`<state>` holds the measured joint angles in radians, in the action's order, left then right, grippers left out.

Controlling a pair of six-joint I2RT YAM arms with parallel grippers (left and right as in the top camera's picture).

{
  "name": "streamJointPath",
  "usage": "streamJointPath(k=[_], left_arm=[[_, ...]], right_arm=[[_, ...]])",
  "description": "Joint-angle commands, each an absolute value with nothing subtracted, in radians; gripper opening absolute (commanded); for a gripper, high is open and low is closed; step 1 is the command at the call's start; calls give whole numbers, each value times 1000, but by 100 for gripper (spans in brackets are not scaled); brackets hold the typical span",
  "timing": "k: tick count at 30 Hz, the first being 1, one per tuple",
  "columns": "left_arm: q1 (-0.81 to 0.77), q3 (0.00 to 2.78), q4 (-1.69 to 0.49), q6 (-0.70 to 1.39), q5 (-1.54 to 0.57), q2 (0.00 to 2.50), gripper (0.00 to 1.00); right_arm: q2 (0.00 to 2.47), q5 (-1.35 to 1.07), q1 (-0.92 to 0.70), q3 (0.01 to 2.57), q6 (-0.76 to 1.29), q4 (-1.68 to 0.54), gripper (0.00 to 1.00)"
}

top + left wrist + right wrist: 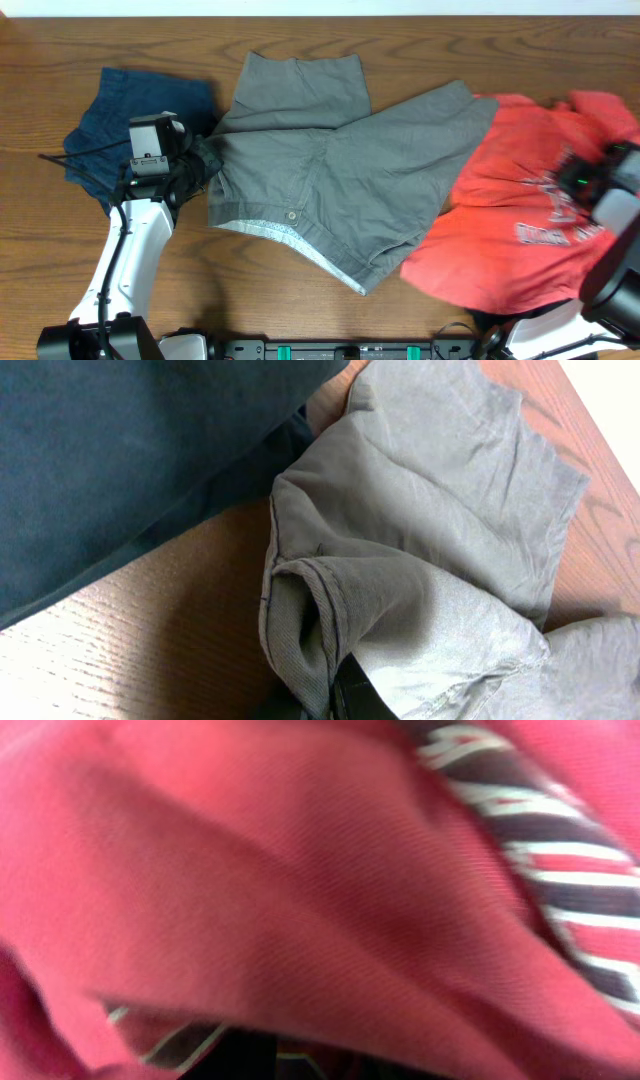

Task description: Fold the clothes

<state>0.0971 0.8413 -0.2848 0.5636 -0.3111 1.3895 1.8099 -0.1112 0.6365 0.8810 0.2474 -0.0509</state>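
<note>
The grey shorts [340, 190] lie spread at the centre of the wooden table [50, 250], with the waist button [292, 215] and pale waistband towards the near edge. The left gripper [200, 160] is clamped on the shorts' bunched left hem. The navy garment [130, 100] lies just beside it to the left. The red T-shirt [510, 220] lies at the right, overlapping the shorts. The right gripper [585, 185] is down on the T-shirt. Red cloth fills its wrist view, so its jaw state cannot be determined.

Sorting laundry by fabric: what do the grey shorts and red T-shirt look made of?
Grey shorts: probably woven cotton, matte; fine weave, stitched hem visible. Red T-shirt: probably knit jersey, matte; fine ribbing shows in the right wrist view.
</note>
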Motion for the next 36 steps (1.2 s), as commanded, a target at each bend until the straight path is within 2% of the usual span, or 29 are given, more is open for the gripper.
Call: streamJointPath(k=[1, 7, 12, 15, 19, 25, 29, 36], left_arm=[[100, 853, -291, 554, -305, 1373, 7], [100, 853, -291, 554, -305, 1373, 6], [100, 853, -291, 553, -305, 1373, 6], [100, 853, -291, 554, -305, 1373, 6], [100, 853, -295, 554, -305, 1373, 7], [100, 853, -299, 554, -305, 1373, 7], [100, 853, -299, 554, -305, 1373, 7], [100, 853, -302, 554, -305, 1373, 8]], right_arm=[[1842, 57, 766, 953, 285, -137, 28], [1842, 12, 871, 1111, 337, -311, 32], [1841, -439, 834, 1203, 186, -336, 39], [1838, -560, 762, 1231, 104, -418, 41], [1839, -520, 629, 1223, 20, -585, 42], [1839, -282, 439, 1176, 34, -814, 38], [1839, -93, 374, 1126, 100, -850, 40], [1839, -17, 390, 995, 106, -760, 46]])
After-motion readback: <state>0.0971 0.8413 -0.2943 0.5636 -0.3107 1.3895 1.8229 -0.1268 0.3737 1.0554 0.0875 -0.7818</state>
